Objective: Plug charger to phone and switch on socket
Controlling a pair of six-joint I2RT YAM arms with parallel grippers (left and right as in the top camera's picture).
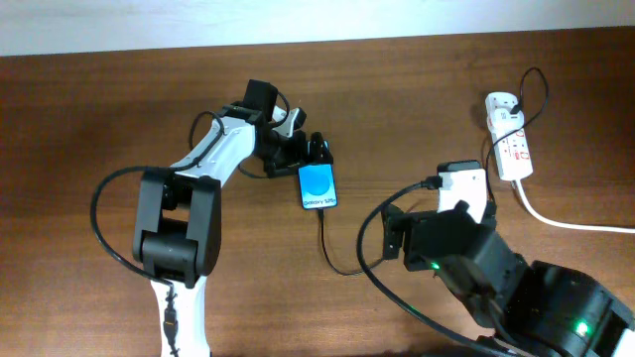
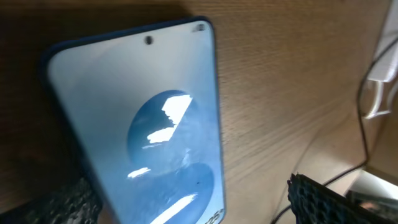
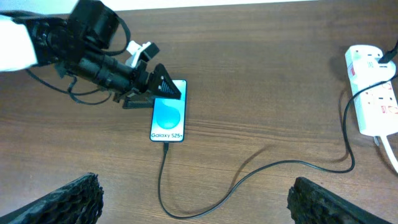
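L claw open over phone top; R claw open, well back; charger in phone, runs to socket.

Overhead: top end of the phone hidden under the left gripper. Switches on the power strip too small to read on or off; its white cord runs off the right edge. Left wrist view: phone cropped at the bottom, lower text cut, screen smeared with glare. Right wrist view: power strip clipped by the right edge; cable tip at the phone too small to judge seating.
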